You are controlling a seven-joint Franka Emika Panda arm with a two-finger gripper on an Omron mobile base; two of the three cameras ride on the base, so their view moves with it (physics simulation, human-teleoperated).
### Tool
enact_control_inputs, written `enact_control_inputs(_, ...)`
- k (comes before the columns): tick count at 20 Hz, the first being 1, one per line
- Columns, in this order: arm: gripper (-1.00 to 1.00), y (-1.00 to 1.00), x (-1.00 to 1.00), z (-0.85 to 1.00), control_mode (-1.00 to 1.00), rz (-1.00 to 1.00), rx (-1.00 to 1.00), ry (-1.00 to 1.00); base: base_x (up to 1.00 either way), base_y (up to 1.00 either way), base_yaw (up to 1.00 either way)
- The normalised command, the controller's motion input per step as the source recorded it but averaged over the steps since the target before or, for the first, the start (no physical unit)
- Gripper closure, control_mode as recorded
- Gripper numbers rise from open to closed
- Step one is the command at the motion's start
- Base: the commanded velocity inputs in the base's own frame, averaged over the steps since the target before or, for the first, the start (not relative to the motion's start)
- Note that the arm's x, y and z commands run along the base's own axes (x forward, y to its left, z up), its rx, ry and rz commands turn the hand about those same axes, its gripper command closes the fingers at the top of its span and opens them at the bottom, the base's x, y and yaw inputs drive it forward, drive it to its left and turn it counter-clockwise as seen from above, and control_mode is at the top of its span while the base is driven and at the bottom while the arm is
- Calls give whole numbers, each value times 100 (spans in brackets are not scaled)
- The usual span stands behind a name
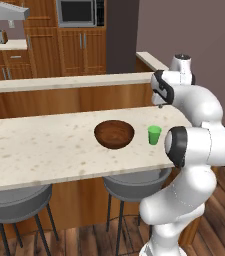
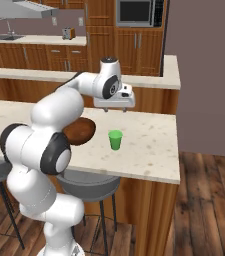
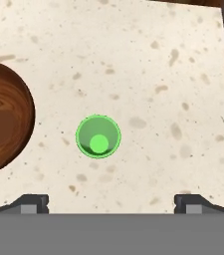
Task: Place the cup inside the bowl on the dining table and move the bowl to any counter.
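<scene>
Speckled beige counter (image 1: 44, 150), stool-lined. Dark wooden bowl (image 1: 114, 134) near the middle of its right half: rigid, probably heavier. Green cup (image 3: 98, 136) just beside the bowl, toward the right end, upright: likely light, stiff, smooth; best pinched across the rim. Tool (image 3: 111, 201) overhead, fully spread, empty.

The green cup (image 1: 154, 135) stands upright (empty) on the dining table (image 1: 44, 150), just right of the brown wooden bowl (image 1: 114, 134).
</scene>
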Motion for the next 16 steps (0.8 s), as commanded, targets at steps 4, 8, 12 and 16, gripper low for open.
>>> enact_control_inputs(4,-100,0,16,-21,-100,0,0,0,0,0,0)
enact_control_inputs(8,-100,0,12,-27,-100,0,0,0,0,0,0)
enact_control_inputs(12,-100,0,9,-24,-100,0,0,0,0,0,0)
enact_control_inputs(16,-100,0,8,-20,-100,0,0,0,0,0,0)
